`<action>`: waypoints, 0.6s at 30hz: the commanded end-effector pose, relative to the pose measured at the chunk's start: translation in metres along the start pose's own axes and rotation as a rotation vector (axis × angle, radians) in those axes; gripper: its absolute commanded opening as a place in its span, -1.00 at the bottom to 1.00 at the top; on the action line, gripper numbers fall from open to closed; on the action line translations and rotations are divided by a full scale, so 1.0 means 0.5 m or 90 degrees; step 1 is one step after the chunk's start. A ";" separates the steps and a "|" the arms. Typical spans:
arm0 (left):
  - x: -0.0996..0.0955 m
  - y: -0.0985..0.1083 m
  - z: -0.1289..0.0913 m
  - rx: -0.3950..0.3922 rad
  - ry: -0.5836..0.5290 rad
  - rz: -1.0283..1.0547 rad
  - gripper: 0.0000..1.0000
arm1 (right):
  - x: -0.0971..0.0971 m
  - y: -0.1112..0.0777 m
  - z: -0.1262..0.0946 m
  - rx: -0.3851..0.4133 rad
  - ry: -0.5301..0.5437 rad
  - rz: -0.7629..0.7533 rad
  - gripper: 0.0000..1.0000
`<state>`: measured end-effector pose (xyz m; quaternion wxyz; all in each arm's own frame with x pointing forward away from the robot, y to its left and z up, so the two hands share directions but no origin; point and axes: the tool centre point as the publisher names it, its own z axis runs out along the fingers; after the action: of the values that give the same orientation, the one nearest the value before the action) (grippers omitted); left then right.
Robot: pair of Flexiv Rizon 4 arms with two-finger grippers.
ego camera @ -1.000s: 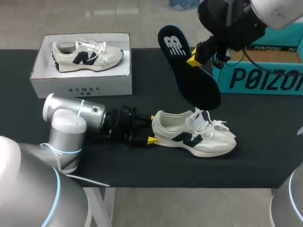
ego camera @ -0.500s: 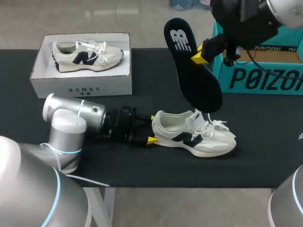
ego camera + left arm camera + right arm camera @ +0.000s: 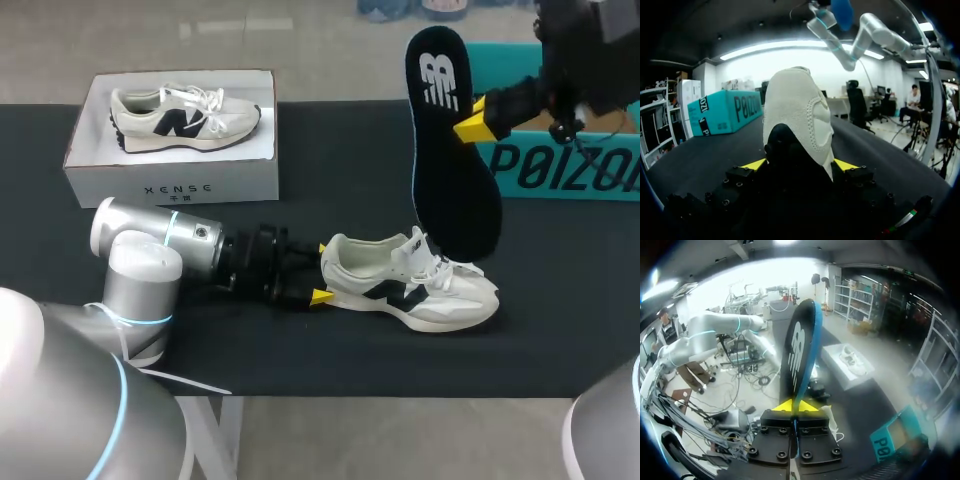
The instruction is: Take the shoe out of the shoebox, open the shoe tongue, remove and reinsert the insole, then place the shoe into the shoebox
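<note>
A white shoe [image 3: 412, 279] with a dark logo lies on its sole on the black table, toe to the right. My left gripper [image 3: 322, 272] is shut on its heel [image 3: 799, 120], one yellow tip on each side. Above the shoe hangs the dark blue insole [image 3: 447, 150], upright, its lower end near the shoe's laces. My right gripper [image 3: 478, 117] is shut on its edge; in the right wrist view the insole [image 3: 799, 352] rises from between the yellow tips [image 3: 796, 406]. The white shoebox [image 3: 173, 176] at the back left holds a second white shoe [image 3: 185, 115].
A teal cardboard box [image 3: 565, 150] stands open at the back right, close behind my right gripper. Bare black tabletop [image 3: 330, 150] lies between the two boxes and along the front edge.
My right arm has carried the insole to the right and turned it more upright. The left arm and the shoe have not moved.
</note>
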<state>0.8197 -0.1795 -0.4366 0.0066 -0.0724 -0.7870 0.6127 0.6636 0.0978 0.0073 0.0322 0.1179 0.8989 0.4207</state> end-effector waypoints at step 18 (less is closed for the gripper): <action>0.000 0.005 0.004 -0.002 0.001 0.000 -1.00 | 0.047 0.079 0.013 -0.011 0.017 -0.028 -1.00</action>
<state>0.8197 -0.1795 -0.4366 0.0066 -0.0724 -0.7870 0.6127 0.6362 0.1198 0.0297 0.0384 0.0923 0.8931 0.4387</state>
